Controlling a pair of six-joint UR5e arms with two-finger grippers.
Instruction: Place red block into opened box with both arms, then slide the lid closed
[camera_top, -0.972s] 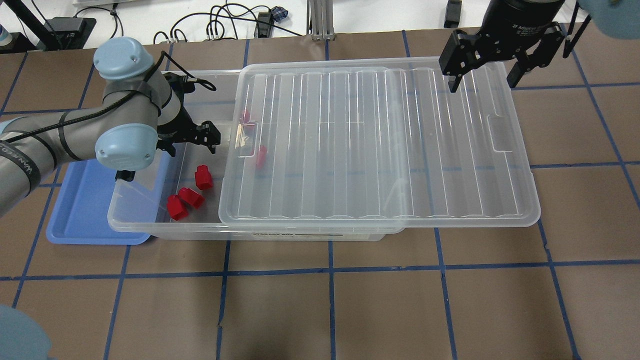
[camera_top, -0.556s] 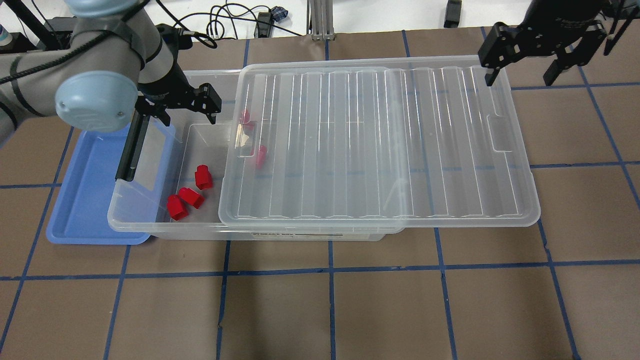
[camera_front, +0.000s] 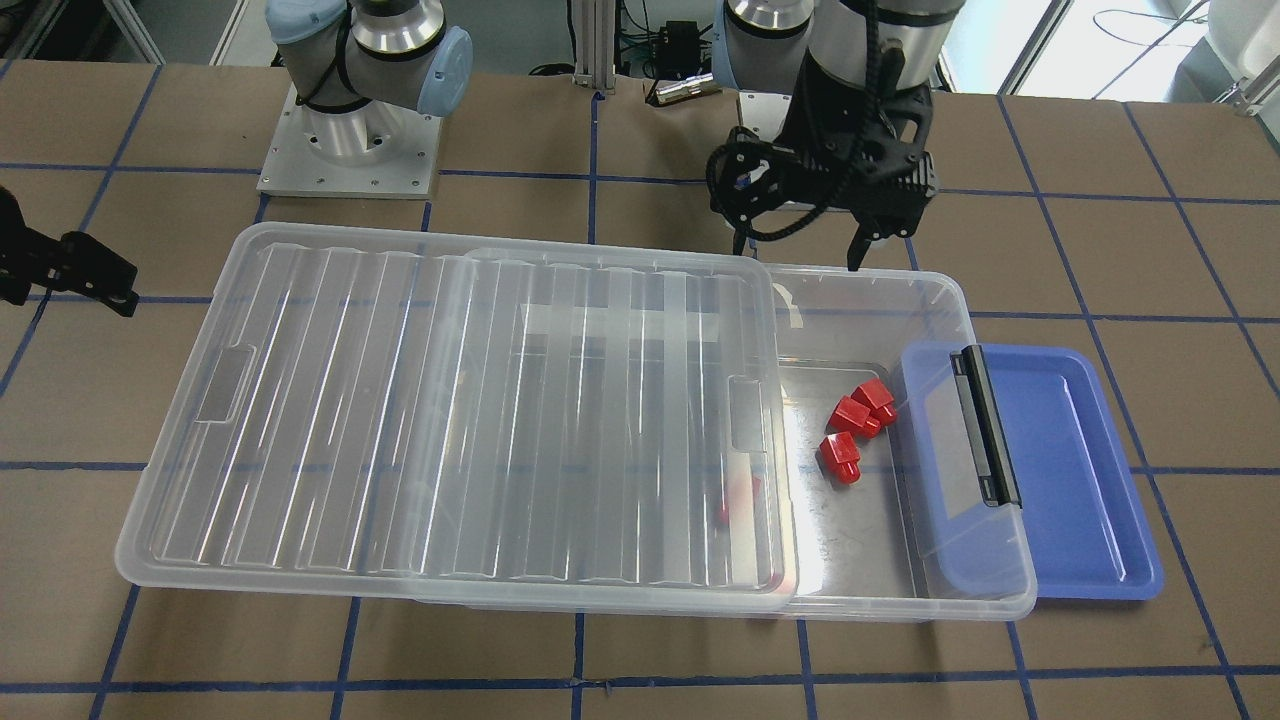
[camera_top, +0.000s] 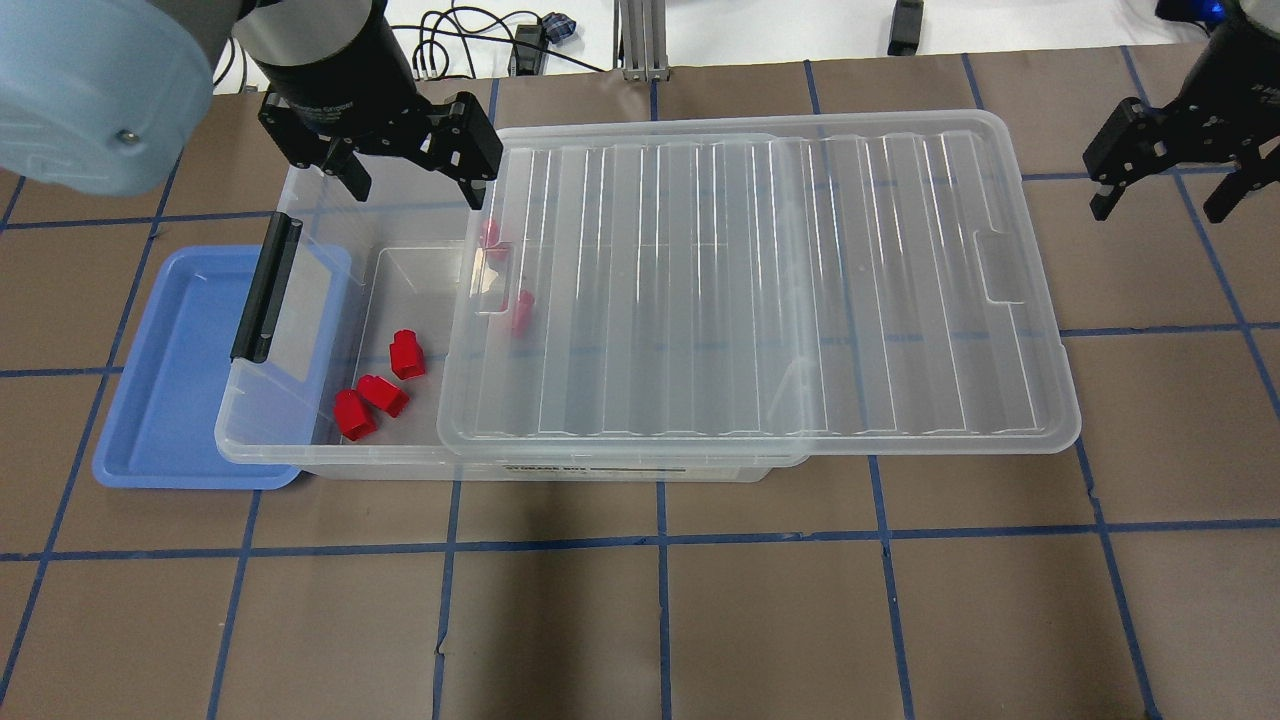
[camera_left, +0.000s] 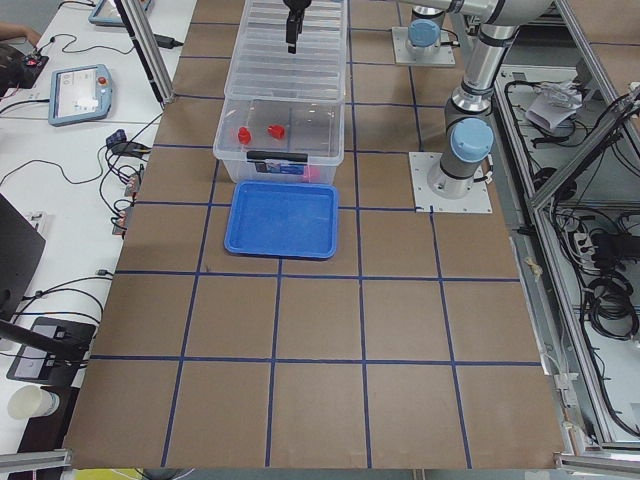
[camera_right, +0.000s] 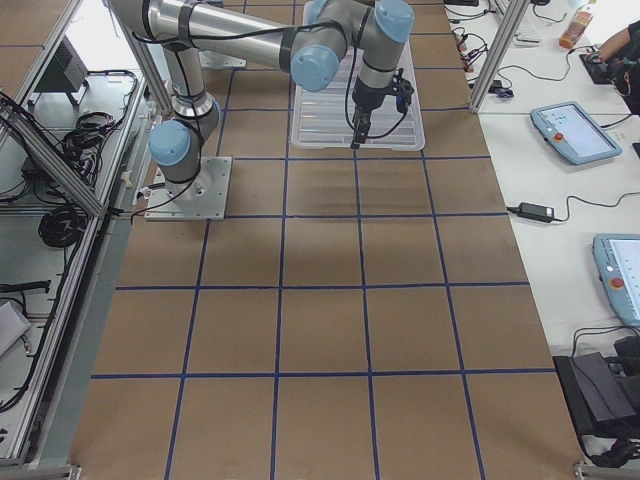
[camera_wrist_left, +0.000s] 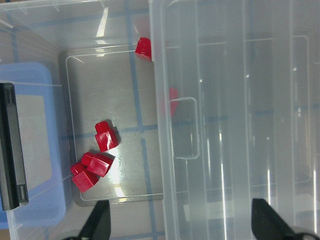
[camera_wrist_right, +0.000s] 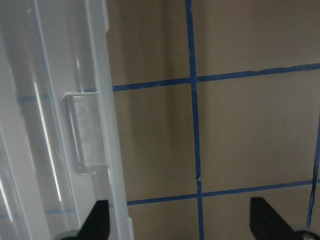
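Up front you've got the box w/ its black clip bar end overlapping the blue tray; in its uncovered left end a red block lies on the floor, w/ a pair of red blocks touching each other just beside it. The lid covers the rest, offset right & overhanging that end, 2 more red bricks dim under its left edge. Farther back you see the left gripper above the box's far-left corner, jaws apart & empty, and the right gripper just off the lid's far-right corner, jaws apart too, nothing in them.
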